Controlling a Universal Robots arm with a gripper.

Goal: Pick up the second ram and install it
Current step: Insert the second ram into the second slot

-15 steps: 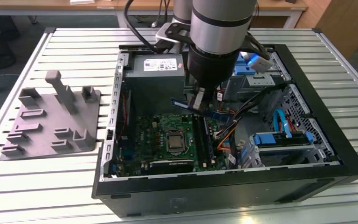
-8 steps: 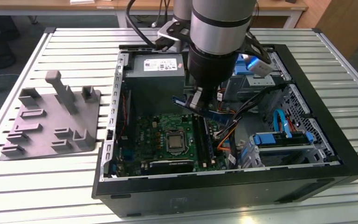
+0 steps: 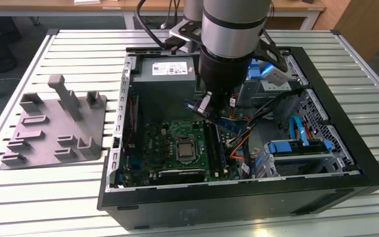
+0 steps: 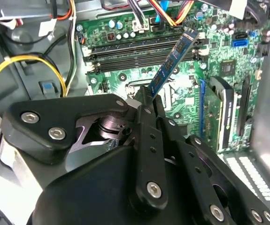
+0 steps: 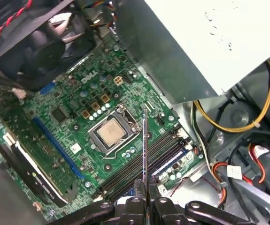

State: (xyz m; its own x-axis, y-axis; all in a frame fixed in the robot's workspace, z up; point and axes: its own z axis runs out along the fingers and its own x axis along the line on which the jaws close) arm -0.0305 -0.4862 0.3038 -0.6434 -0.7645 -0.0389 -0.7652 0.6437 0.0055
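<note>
The second ram (image 4: pixel 172 58) is a thin dark blue circuit-board stick, and my gripper (image 4: pixel 149 97) is shut partway along it. It hangs tilted inside the open computer case (image 3: pixel 242 197), above the motherboard (image 3: pixel 176 148) and apart from it. In the exterior view the second ram (image 3: pixel 210 117) sticks out below my gripper (image 3: pixel 213 104), just above the long memory slots (image 3: pixel 216 145). In the first wrist view I see the second ram (image 5: pixel 145 150) edge-on, running from my gripper (image 5: pixel 145 202) across the long slots (image 5: pixel 139 164) beside the processor socket (image 5: pixel 110 132).
A grey moulded block (image 3: pixel 55 126) with posts stands on the slatted table at the exterior view's left. Inside the case, the power supply (image 3: pixel 166 79) sits at the back, cable bundles (image 3: pixel 262 123) and blue drive bays (image 3: pixel 295 148) at the exterior view's right.
</note>
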